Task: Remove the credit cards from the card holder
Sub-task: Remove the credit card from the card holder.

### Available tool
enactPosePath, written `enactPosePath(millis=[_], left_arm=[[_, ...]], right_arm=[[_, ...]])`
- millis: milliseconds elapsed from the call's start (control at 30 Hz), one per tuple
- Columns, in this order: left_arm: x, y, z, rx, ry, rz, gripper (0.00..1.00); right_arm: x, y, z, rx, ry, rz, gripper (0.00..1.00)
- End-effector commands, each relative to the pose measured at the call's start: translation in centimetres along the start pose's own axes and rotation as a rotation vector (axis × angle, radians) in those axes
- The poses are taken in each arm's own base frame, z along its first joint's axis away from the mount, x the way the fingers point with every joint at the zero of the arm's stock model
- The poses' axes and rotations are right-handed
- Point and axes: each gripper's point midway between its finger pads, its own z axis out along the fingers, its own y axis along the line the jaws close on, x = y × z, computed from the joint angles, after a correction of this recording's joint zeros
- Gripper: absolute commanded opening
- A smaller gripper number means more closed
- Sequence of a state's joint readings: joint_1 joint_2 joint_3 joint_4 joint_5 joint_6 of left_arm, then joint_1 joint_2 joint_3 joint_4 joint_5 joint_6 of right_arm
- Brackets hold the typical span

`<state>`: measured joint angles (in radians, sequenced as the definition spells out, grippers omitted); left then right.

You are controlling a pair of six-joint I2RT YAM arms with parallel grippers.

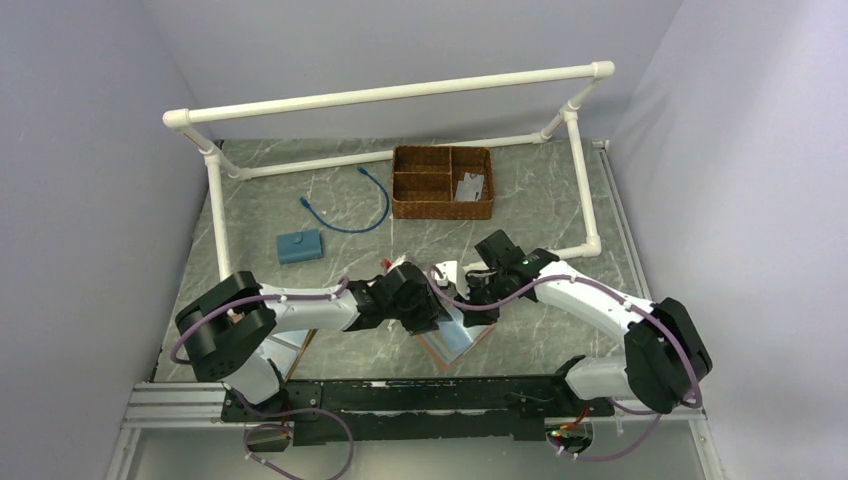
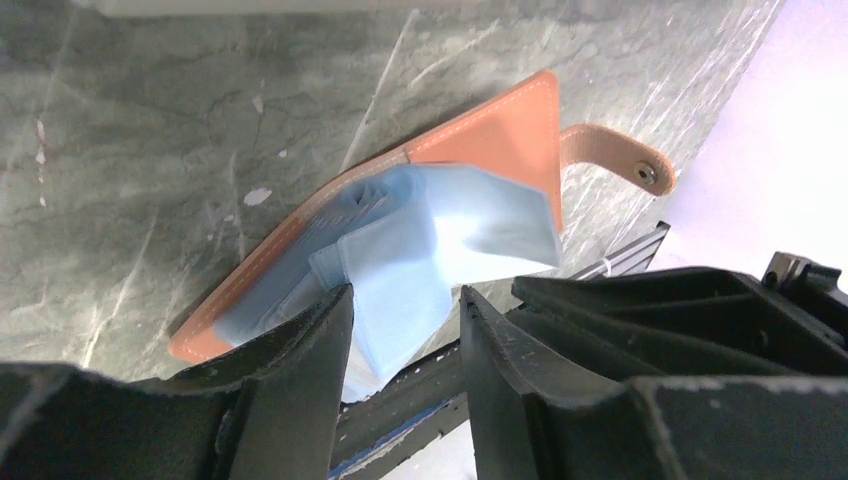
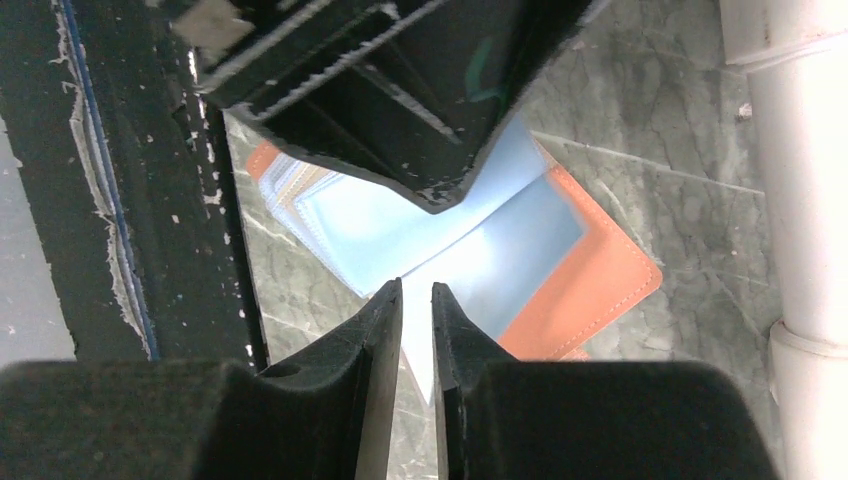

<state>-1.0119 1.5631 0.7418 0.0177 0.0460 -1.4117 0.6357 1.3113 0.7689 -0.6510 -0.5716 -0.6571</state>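
The card holder (image 1: 462, 342) lies open on the table near the front edge, reddish-brown leather (image 2: 500, 130) outside, pale blue pocketed lining up. My left gripper (image 1: 438, 308) is over it, jaws apart, with a raised blue lining leaf (image 2: 400, 290) between the fingers, touching only the left finger (image 2: 310, 350). My right gripper (image 3: 417, 300) is nearly closed on the thin edge of a pale blue leaf (image 3: 470, 255) of the holder (image 3: 590, 290). Thin tan edges, likely credit cards (image 3: 300, 185), show in pockets at the holder's far end. No card lies free.
A wicker basket (image 1: 442, 182) stands at the back, with a blue cable (image 1: 350, 210) and a small blue wallet (image 1: 299, 246) to its left. A white pipe frame (image 1: 400, 92) rings the table; one leg (image 3: 790, 200) is close on the right. An orange-rimmed panel (image 1: 296, 352) lies under the left arm.
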Motion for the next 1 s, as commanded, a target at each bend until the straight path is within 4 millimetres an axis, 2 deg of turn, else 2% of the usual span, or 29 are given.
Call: enactPosePath(millis=[0,200,533,767,967], left_arm=[[-1.3,-1.0,0.7,0.036,-0.048,-0.02,0.49],[-1.2,-1.9,1.8,0.087,-0.029,-0.027,0.49],[-1.4,-4.4,2.3,0.231,-0.025,-0.005,0.49],[-1.2,-5.2,2.7,0.287,-0.011,0.001,0.5],[-1.4,-5.2,3.0,0.288,-0.002,-0.008,0.5]], right_arm=[[-2.2,0.4,-1.3,-0.022,-0.075,-0.072,0.2],[-2.5,2.4,-2.2,-0.087,-0.127,-0.165,0.22],[-2.4,5.2,-3.0,-0.182,-0.192,-0.309,0.21],[-1.2,4.7,-1.4,-0.139,-0.141,-0.338,0.2],[-1.0,4.6,-0.2,-0.084,-0.108,-0.422,0.19]])
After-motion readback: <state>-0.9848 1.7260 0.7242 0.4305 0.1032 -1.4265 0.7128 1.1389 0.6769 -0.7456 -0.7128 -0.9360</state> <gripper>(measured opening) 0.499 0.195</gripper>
